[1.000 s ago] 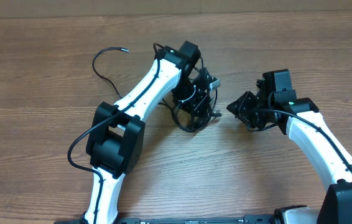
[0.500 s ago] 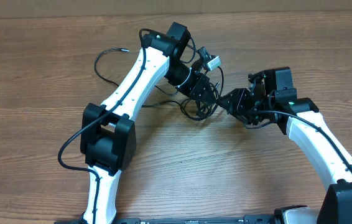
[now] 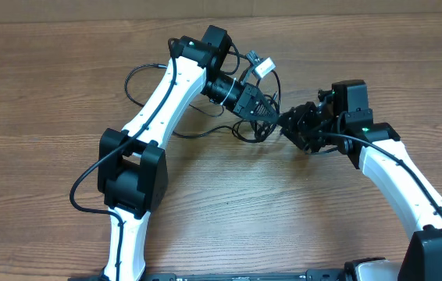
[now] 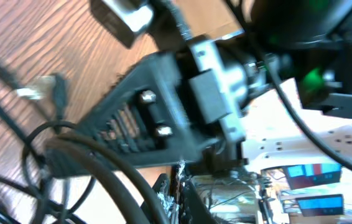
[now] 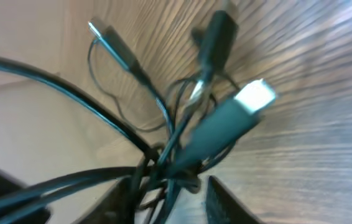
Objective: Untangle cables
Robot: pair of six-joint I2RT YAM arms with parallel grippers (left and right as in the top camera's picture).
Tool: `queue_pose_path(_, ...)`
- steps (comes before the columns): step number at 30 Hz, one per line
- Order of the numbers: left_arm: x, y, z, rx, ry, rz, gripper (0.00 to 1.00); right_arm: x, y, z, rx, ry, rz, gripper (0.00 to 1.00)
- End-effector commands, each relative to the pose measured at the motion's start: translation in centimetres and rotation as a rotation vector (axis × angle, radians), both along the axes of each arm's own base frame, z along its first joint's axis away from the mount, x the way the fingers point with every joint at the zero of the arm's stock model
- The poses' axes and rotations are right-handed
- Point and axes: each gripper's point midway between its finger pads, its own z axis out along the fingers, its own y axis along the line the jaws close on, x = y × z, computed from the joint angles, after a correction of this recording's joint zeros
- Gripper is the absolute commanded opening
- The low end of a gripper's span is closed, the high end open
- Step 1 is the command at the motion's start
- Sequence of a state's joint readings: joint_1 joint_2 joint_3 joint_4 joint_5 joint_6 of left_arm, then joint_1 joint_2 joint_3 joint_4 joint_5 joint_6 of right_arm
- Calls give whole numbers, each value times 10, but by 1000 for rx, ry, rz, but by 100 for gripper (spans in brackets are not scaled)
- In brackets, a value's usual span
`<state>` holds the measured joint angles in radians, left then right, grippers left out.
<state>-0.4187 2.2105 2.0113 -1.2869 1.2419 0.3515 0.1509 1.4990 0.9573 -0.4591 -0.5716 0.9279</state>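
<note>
The cables [image 3: 257, 129] form a black knot at mid-table, and one white-tipped plug [image 3: 262, 68] sticks up above it. A loose strand [image 3: 131, 78] loops off to the left. My left gripper [image 3: 257, 108] comes at the knot from the upper left and is shut on it. In the left wrist view its fingertips [image 4: 177, 186] are pressed together among the cords [image 4: 70, 155]. My right gripper [image 3: 290, 125] reaches in from the right. In the right wrist view this gripper [image 5: 170, 190] has its jaws apart with cords [image 5: 179, 140] running between them, and a silvery plug [image 5: 254, 96] hangs just beyond.
The wooden table [image 3: 41, 117] ends at a far edge along the top of the overhead view. The left arm's own thick black wire [image 3: 76, 195] bows out by its elbow. The right arm's white link [image 3: 401, 179] crosses the near right.
The left gripper has swung farther away and to the right, carrying the knot and raising the white plug. The right gripper has moved left into the knot, its jaws narrower than half a second ago.
</note>
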Motion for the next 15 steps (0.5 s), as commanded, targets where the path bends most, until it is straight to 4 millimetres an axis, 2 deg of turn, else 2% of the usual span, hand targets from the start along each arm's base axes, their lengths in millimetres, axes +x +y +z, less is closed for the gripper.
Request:
queue_pose_path(1,0,-3,30,-137,-16,-16,6,13,-24,-10,-120,10,-130,16)
queue_pose_path(3,3,1,32,-146,-12,-6,6,11,-33,-17,-172,29,-162,4)
queue_pose_path(8,15,15,31,-137,-11,36,6,0,-48,-30,-257,92,-200,4)
queue_pose_path(15,38,50,14,-28,-13,126,6,-14,-69,-43,-372,156,-243,4)
